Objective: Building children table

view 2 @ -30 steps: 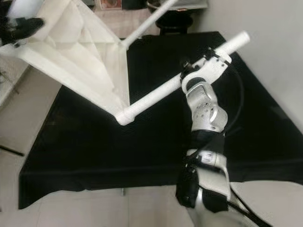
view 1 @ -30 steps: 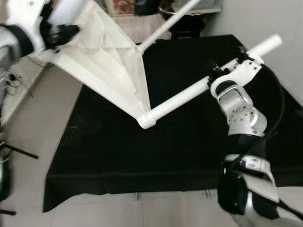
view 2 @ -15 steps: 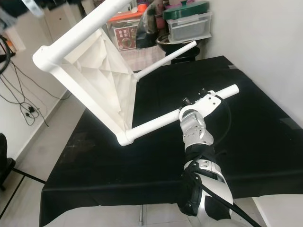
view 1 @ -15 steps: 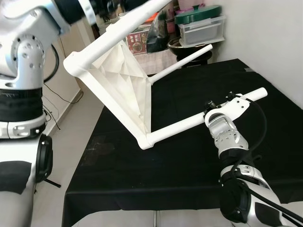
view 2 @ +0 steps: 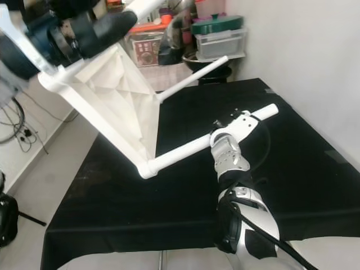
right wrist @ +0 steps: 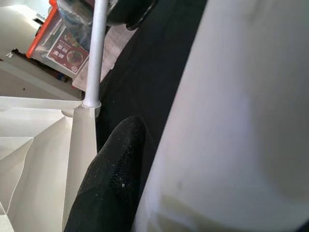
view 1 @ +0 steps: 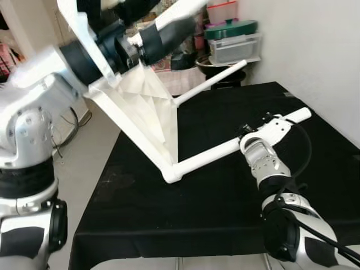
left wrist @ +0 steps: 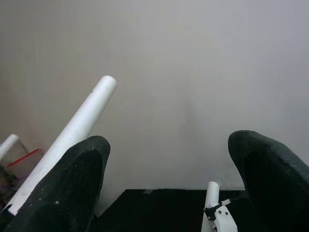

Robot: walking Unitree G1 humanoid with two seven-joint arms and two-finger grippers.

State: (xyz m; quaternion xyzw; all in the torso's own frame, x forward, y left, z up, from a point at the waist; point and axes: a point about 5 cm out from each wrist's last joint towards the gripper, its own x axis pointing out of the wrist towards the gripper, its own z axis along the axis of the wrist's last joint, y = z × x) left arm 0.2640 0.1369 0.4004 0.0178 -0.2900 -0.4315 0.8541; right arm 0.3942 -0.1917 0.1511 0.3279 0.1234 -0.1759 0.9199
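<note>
The white children's table (view 1: pixel 149 109) stands tilted on one corner on the black-covered worktop (view 1: pixel 214 214), underside toward me. My right gripper (view 1: pixel 252 135) is shut on its lower leg (view 1: pixel 208 157); in the right wrist view one black finger (right wrist: pixel 113 179) lies against that thick white tube (right wrist: pixel 231 121). A second leg (view 1: pixel 211 83) points to the far right. My left arm is raised at the upper left, its gripper (view 1: pixel 152 39) by the table's top edge. In the left wrist view that gripper (left wrist: pixel 169 159) is open, with a third leg (left wrist: pixel 82 125) beside one finger.
A white wall (view 1: pixel 315 56) runs along the right side of the worktop. Storage boxes with a green lid (view 1: pixel 233 39) and other clutter stand behind it. Bare floor (view 1: pixel 84 163) with cables (view 2: pixel 22 132) lies to the left.
The view has shifted. My left arm has swung across the top of the picture, close to the camera. The right gripper keeps its hold on the lower leg.
</note>
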